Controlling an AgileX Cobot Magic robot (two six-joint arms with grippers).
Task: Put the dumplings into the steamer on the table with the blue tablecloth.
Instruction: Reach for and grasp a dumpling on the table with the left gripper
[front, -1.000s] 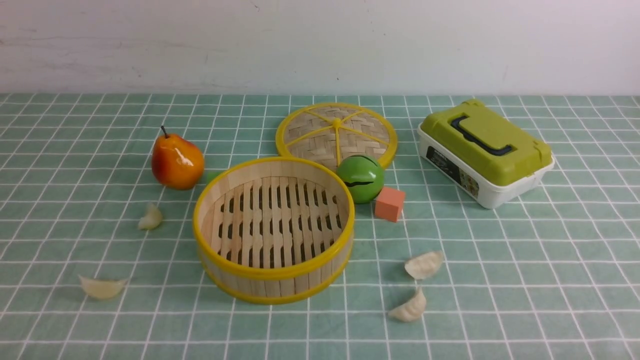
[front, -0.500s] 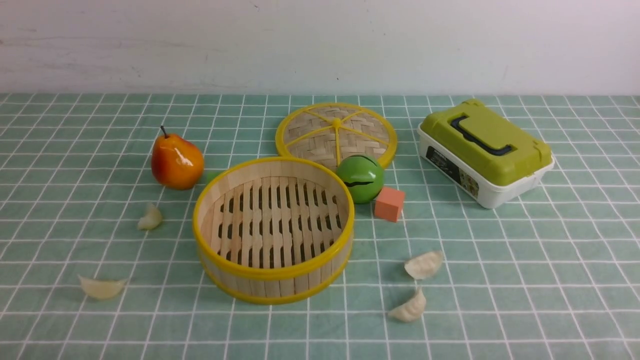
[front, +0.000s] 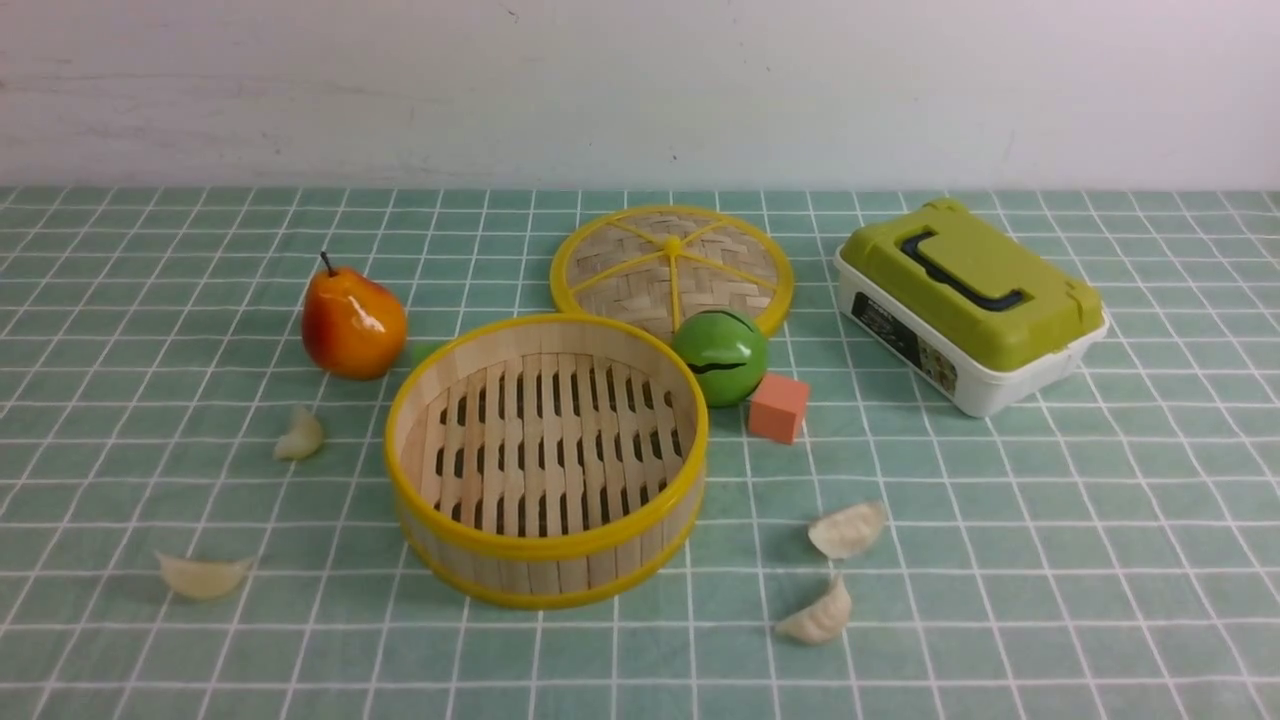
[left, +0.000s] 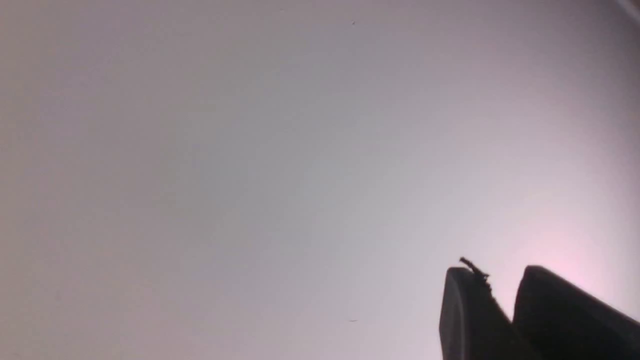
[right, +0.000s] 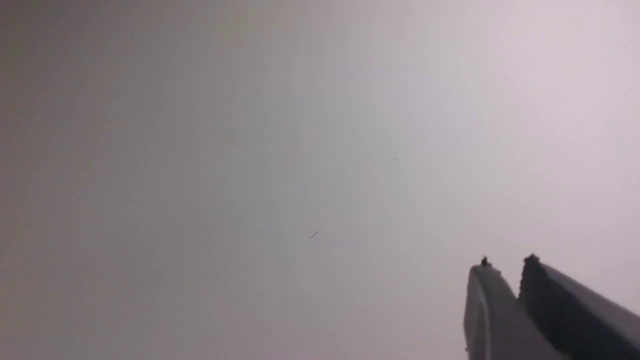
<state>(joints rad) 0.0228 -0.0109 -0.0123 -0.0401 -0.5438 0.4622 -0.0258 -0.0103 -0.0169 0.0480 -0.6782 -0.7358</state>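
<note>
Nothing has shifted over the last second: the bench under its blue tablecloth looks just as it did, and neither of my arms shows in the front view. The green-lidded box sits at the far right. The steamer stands in the centre with its slatted floor bare, and the woven lid lies flat just behind it. The pear is to the left of the steamer's far side, and the green ball and orange cube sit by its far right rim. All four dumplings lie on the cloth outside the steamer: two close together at the near right, the far-left dumpling near the pear, the near-left dumpling well apart from it. My left gripper and right gripper each face a blank pale surface, jaws drawn narrow with nothing between them. I judge the task not yet begun; each arm could reach for its own side's pair
</note>
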